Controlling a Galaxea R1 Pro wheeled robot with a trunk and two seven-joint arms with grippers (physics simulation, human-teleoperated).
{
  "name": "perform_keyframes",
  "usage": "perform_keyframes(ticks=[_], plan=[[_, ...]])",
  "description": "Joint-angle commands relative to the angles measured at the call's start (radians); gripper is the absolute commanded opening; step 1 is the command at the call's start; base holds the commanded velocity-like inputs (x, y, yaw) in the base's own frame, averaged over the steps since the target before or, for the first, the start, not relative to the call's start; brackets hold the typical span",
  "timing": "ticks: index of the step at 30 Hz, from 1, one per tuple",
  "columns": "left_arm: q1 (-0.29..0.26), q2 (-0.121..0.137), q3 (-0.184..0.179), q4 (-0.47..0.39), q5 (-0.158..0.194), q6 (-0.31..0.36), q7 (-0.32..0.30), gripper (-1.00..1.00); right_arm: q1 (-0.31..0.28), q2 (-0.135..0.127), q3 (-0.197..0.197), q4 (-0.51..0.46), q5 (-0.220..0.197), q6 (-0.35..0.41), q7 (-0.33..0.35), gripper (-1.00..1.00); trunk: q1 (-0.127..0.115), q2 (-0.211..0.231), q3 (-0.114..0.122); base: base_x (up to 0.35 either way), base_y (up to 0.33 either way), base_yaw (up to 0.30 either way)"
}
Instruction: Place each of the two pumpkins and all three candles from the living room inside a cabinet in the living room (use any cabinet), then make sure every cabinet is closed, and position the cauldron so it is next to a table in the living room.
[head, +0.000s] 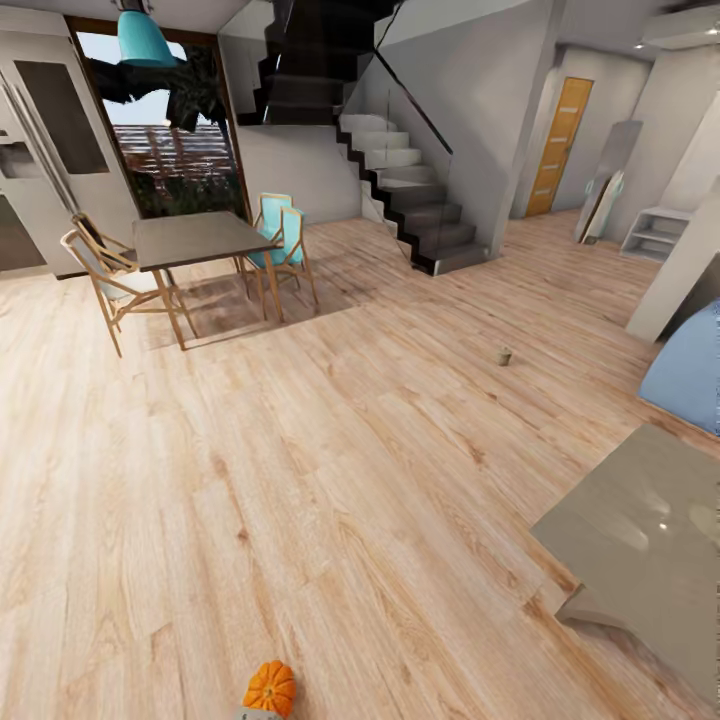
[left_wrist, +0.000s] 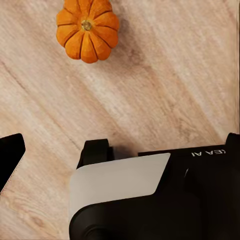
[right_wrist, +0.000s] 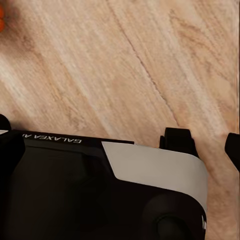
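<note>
Left gripper (left_wrist: 55, 150), fingers apart and empty, hangs short of the pumpkin (left_wrist: 87, 30); a careless nudge would probably roll it.

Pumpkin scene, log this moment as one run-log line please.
pumpkin: on wood floor, ungrasped | candle: on floor, far | table: right | left gripper: open, empty | right gripper: open, empty

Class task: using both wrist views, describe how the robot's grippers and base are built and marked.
Left gripper and right gripper: black fingers. Base: glossy black rounded housing, with pale grey-white curved panels and white lettering, reading GALAXEA AI in the right view.
</note>
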Motion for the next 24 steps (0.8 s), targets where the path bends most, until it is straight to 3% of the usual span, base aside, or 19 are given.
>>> perform_keyframes(ticks=[1,20,24], plan=[[0.000,0.000,0.000,0.000,0.000,0.000,0.000,1.00,0.000,0.000,0.000,0.000,0.000,0.000,0.000,1.00,0.000,0.000,0.000,0.316,-0.154,-0.239],[0.001,-0.002,0.000,0.000,0.000,0.002,0.000,1.00,0.000,-0.003,0.000,0.000,-0.001,0.000,0.002,1.00,0.000,0.000,0.006,0.277,-0.215,-0.279],[0.001,-0.002,0.000,0.000,0.000,0.001,0.000,1.00,0.000,-0.004,0.000,0.000,-0.001,0.000,0.002,1.00,0.000,0.000,0.007,0.241,-0.218,-0.118]])
